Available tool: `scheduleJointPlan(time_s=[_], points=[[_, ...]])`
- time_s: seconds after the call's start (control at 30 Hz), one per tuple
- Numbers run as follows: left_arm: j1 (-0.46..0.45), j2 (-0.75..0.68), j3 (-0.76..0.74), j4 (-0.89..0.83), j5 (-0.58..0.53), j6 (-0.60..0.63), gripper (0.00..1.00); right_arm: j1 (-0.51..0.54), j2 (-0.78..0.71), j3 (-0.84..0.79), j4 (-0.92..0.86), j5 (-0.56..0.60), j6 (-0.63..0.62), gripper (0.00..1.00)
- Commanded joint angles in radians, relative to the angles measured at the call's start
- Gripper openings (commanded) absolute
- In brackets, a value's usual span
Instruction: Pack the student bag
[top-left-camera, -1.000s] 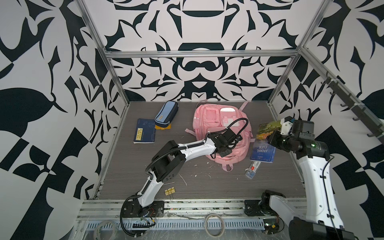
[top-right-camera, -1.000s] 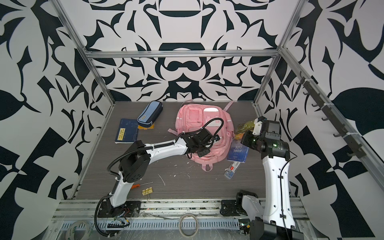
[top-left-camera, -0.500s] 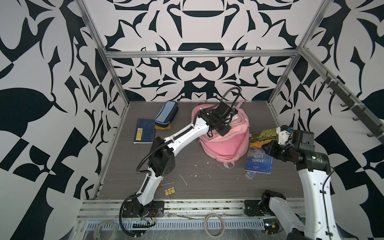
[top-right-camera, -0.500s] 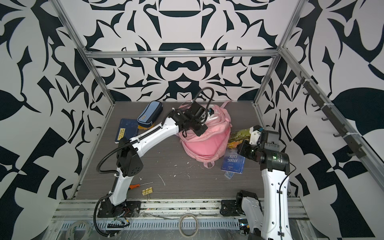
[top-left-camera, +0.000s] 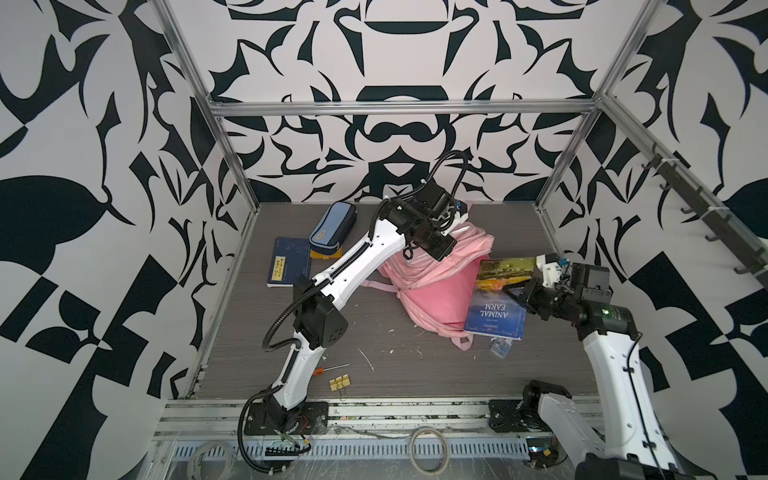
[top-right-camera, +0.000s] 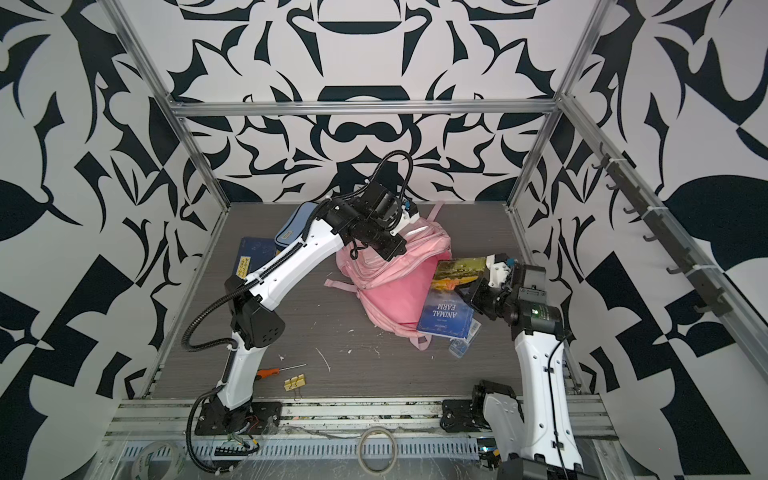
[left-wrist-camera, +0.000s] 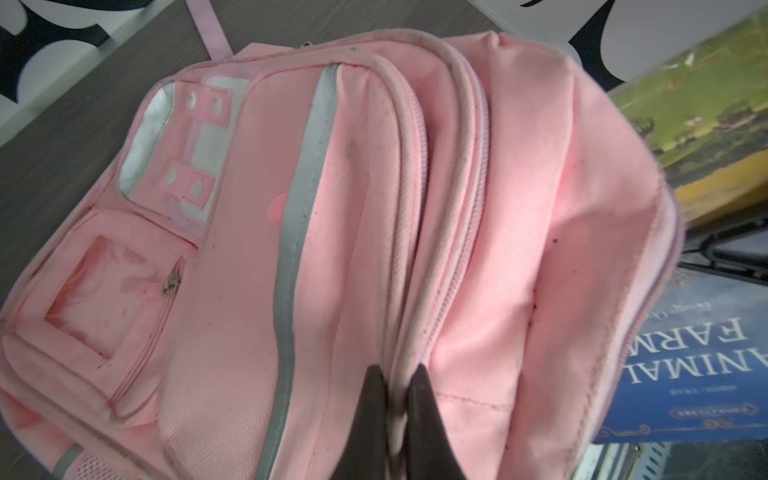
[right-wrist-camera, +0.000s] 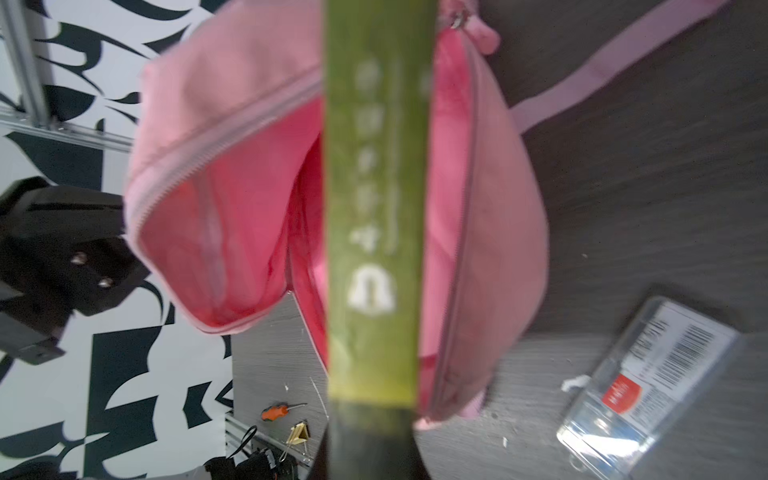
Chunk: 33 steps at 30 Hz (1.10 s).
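Left pincer (left-wrist-camera: 397, 370) tight on student bag (left-wrist-camera: 232, 257)

Both top views look steeply down from high above the near edge of the worktop (top-left-camera: 386, 365), facing the patterned back wall, far enough off to take in both arms. They share almost the whole scene. The left wrist camera sits just behind the left hand (left-wrist-camera: 397, 374) and looks along its fingers (left-wrist-camera: 370, 419), very close to the student bag (left-wrist-camera: 353, 208). The right wrist camera looks past the right hand (right-wrist-camera: 370, 415), along the spine of the book (right-wrist-camera: 374, 166) it grips, into the bag's open mouth beyond. All four views share the bag and the book. The clear case (right-wrist-camera: 648, 374) near the right hand shows in the right wrist view and in both top views.
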<state>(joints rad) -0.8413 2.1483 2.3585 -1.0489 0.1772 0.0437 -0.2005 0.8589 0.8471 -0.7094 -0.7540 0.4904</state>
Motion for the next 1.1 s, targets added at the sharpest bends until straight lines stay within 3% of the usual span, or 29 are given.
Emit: scheduleJointPlan(time_s=[0.0, 0.17, 0.67, 0.93, 1.07], points=[[-0.017, -0.051, 0.046, 0.020, 0.085, -0.001, 0.00, 0.094, 0.017, -0.021, 0.216, -0.104, 0.092, 0.00], [-0.039, -0.065, 0.054, 0.031, 0.140, 0.007, 0.00, 0.270, 0.098, -0.054, 0.344, -0.005, 0.134, 0.00], [-0.054, -0.138, -0.041, 0.125, 0.372, -0.030, 0.00, 0.294, 0.554, 0.012, 0.674, -0.056, 0.038, 0.00], [-0.065, -0.119, -0.039, 0.144, 0.410, -0.063, 0.00, 0.332, 0.782, 0.218, 0.556, -0.007, -0.085, 0.00], [-0.063, -0.121, -0.060, 0.161, 0.391, -0.089, 0.00, 0.332, 0.823, 0.281, 0.466, 0.070, -0.116, 0.27]])
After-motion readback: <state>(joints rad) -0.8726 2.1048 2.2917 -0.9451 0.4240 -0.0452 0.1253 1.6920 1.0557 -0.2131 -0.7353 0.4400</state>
